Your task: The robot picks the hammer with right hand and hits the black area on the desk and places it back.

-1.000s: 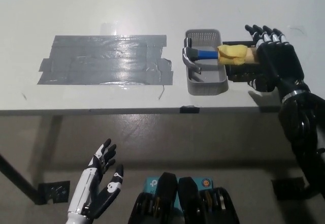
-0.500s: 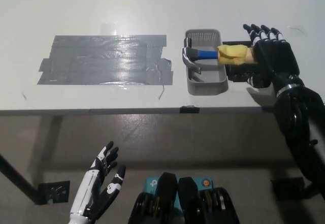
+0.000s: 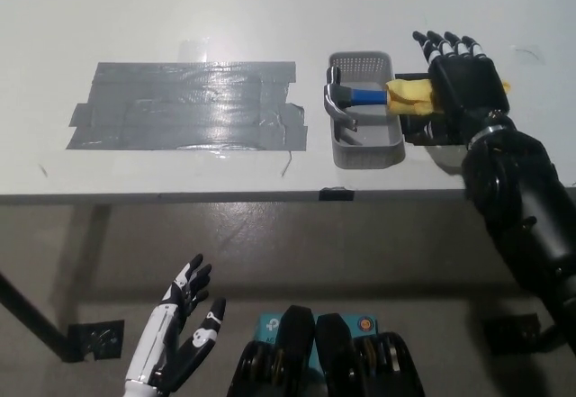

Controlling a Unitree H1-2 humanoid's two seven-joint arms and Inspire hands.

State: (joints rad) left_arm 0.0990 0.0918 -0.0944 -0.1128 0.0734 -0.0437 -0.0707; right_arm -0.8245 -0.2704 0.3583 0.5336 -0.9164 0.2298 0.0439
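On the desk (image 3: 180, 19) in the head view, we see the hammer (image 3: 360, 96) lying across the grey basket (image 3: 364, 149), its metal head inside and its yellow-wrapped handle sticking out over the right wall, over the black area (image 3: 184, 104). Our right hand (image 3: 461, 80) hovers flat over that handle, fingers extended and spread, gripping nothing. Our left hand (image 3: 180, 325) rests below the desk edge at lower left, fingers apart and empty.

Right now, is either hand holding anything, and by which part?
Nothing held. The right hand is open above the hammer handle; the left hand is open, below the desk.
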